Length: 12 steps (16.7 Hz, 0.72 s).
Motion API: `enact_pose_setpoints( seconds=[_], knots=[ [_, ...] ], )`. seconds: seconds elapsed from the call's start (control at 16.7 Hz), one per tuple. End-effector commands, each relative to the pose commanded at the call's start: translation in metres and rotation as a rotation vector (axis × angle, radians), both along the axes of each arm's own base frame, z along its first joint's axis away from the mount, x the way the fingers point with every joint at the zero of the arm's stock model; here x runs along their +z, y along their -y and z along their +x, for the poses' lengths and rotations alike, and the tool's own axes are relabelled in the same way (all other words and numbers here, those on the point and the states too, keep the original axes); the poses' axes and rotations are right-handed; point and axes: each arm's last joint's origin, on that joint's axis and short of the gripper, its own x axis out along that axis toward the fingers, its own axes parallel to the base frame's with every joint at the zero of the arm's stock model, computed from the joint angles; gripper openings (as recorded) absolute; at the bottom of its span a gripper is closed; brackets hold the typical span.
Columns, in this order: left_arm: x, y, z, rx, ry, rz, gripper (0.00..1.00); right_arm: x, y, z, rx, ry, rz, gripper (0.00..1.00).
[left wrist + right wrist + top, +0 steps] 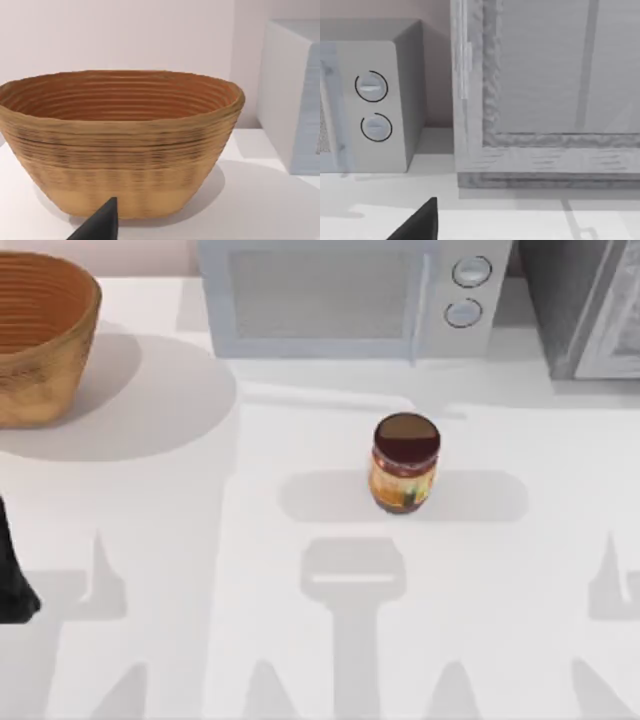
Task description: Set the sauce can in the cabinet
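Nothing of the task is done yet, as far as I can judge: the small cylindrical sauce can (405,464) with its dark maroon lid and orange-yellow label stands upright on the white table (180,540), in front of the light grey microwave (350,295) with two round knobs, touched by neither arm. The large speckled grey cabinet (585,305) sits at the far right, well apart from the can. Both arms are parked at the table's edges, and I cannot tell how their jaws stand. Grasping, carrying and placing all remain
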Motion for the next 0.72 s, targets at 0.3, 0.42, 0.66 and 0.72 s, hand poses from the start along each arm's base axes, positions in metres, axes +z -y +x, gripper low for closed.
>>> enact_pose_setpoints(
  seconds=[0.3,0.42,0.66,0.72],
  knots=[
    [0.000,0.000,0.000,0.000,0.000,0.000,1.00,0.006,-0.003,0.002,0.061,-0.013,-0.010,1.00],
    [0.000,0.000,0.000,0.000,0.000,0.000,1.00,0.015,-0.007,0.006,0.141,-0.036,-0.025,1.00],
    [0.000,0.000,0.000,0.000,0.000,0.000,1.00,0.040,-0.017,0.027,0.362,-0.103,-0.066,1.00],
    [0.000,0.000,0.000,0.000,0.000,0.000,1.00,0.046,-0.020,0.036,0.425,-0.120,-0.077,1.00]
  ],
)
